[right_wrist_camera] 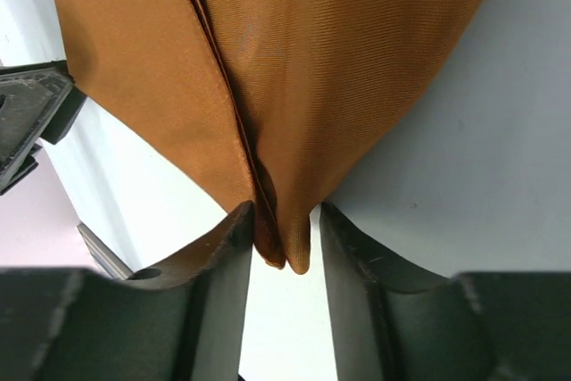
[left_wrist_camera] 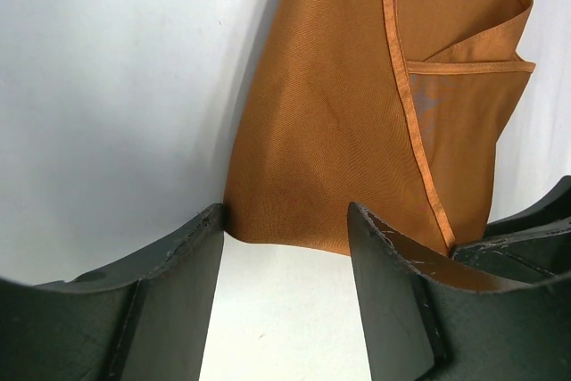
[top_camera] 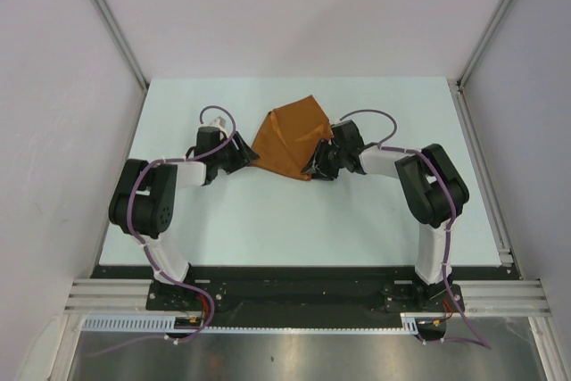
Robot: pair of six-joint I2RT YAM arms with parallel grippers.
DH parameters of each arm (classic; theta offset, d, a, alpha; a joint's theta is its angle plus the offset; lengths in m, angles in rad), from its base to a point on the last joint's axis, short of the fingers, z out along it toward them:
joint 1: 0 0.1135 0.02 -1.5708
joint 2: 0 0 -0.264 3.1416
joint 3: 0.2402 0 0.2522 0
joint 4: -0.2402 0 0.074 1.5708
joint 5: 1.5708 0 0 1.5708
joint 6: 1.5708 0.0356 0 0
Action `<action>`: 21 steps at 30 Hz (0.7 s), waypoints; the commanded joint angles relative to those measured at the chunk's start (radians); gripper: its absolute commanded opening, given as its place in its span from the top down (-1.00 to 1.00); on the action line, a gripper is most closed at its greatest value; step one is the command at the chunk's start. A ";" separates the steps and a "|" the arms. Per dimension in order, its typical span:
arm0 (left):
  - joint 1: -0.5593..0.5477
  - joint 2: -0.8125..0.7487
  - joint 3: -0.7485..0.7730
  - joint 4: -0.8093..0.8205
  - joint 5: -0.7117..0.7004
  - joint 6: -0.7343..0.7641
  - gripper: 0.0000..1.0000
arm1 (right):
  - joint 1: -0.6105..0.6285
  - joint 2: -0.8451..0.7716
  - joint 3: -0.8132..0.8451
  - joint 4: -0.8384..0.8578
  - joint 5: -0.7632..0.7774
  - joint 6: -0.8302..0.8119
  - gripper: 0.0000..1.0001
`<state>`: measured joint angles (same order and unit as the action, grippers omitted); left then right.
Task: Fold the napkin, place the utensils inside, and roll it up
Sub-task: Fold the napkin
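No text, label, brand, number or sign can be read in any of the 3 views. The napkin (top_camera: 285, 140) is plain cloth, and the table (top_camera: 294, 220) bears no legible mark.

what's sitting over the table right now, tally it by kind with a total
napkin: 1
grippers: 2 (left gripper, right gripper)
total: 3
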<state>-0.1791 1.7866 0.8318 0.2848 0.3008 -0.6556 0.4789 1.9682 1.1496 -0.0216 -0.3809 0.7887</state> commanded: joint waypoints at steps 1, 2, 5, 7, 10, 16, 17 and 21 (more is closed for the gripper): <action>-0.002 0.002 -0.005 -0.001 0.024 -0.004 -0.25 | 0.006 0.008 0.032 -0.021 0.028 -0.011 0.24; -0.002 0.000 -0.005 0.001 0.024 -0.004 -0.25 | 0.006 0.008 0.030 -0.021 0.028 -0.009 0.31; -0.003 -0.010 -0.008 -0.004 0.024 -0.004 -0.25 | 0.006 0.009 0.033 -0.018 0.024 -0.009 0.49; -0.003 -0.018 -0.013 -0.007 0.024 -0.006 -0.25 | 0.006 0.009 0.033 -0.018 0.017 -0.006 0.60; -0.003 -0.044 -0.019 -0.015 0.021 -0.006 -0.25 | 0.004 0.006 0.033 -0.020 0.002 -0.006 0.74; -0.002 -0.110 -0.049 -0.030 0.018 -0.007 -0.26 | -0.003 -0.011 0.021 -0.035 -0.033 -0.003 1.00; -0.002 -0.131 -0.056 -0.032 0.017 -0.006 -0.26 | -0.006 -0.014 0.018 -0.038 -0.042 -0.005 1.00; -0.002 -0.186 -0.094 -0.036 0.011 -0.003 -0.26 | -0.016 -0.041 -0.013 -0.047 -0.120 -0.009 1.00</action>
<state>-0.1791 1.6878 0.7673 0.2466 0.3016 -0.6556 0.4728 1.9713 1.1503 -0.0483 -0.4164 0.7856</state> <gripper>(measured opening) 0.627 0.021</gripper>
